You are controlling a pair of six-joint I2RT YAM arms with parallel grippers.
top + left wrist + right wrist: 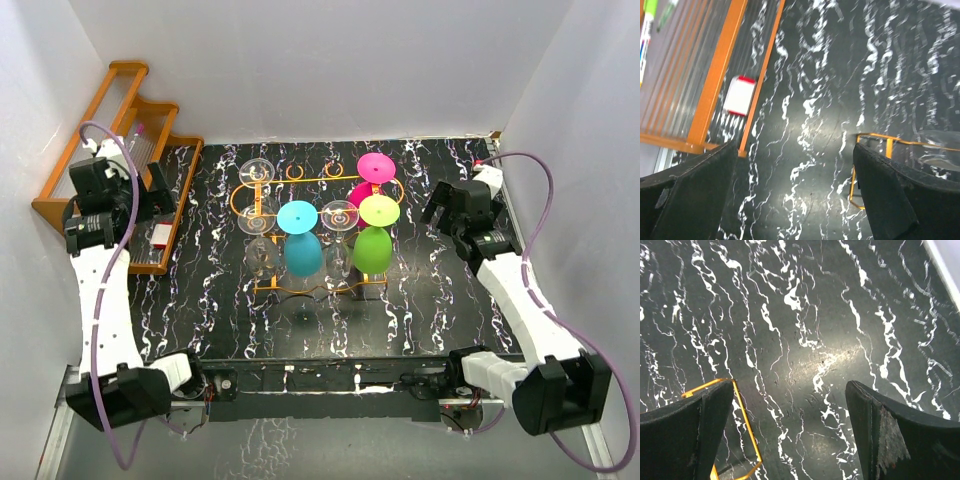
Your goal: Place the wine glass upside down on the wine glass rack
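Only overhead: coloured glasses (373,248) on rack (300,289)

This looked like a robotics lab test cell, not a home. Plain white panels (300,60) boxed in a table (430,320) covered in a black, white-veined marble-look sheet. A left arm (100,290) and a right arm (520,290), white-shelled and trailing purple cables (547,180), were bolted at its near edge. The only furnishings were a wine glass rack (262,207) at the table's centre and a stepped wooden shelf (128,72) at its far left corner.
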